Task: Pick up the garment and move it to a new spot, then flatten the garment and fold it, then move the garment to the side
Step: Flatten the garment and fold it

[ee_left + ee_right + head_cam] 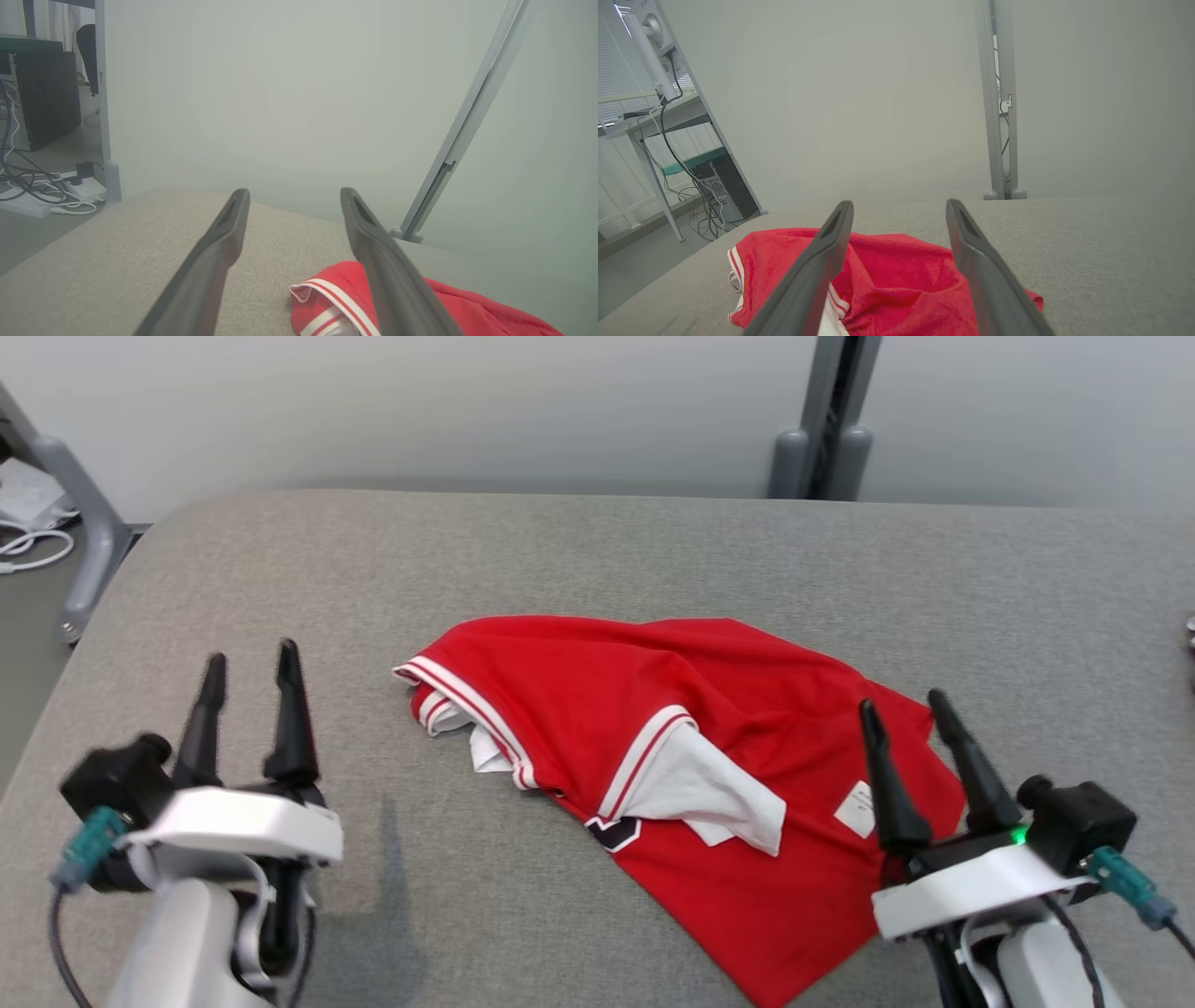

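So the big thing here is the grey fabric-covered surface (597, 551), which runs pretty much edge to edge in the head view, with a pale wall behind it and a grey upright post (822, 420) at the far side.

The garment (747, 709) is a red jersey-type top, lying crumpled around the middle of the surface and a bit toward the robot's right. It's not flat at all: it's bunched up and folded over itself, and one corner trails down toward the near edge.

The left end effector (252, 651) sits well apart from the garment above bare surface, with both dark fingers spread. The left wrist view shows the same gap (294, 191), with the red striped edge just past the right finger.

The right end effector (902, 700) is also spread wide. In the head view it overlaps the garment's right edge, and the right wrist view (899, 202) looks out over the red cloth. It's not touching.

Smaller stuff: a white flap (709, 789) sticks out mid-garment, red-and-white striped trim (467, 700) runs along the left end, there's a dark patch (614, 831) near the front edge, and a little white label (854, 807) sits just beside the right fingers.
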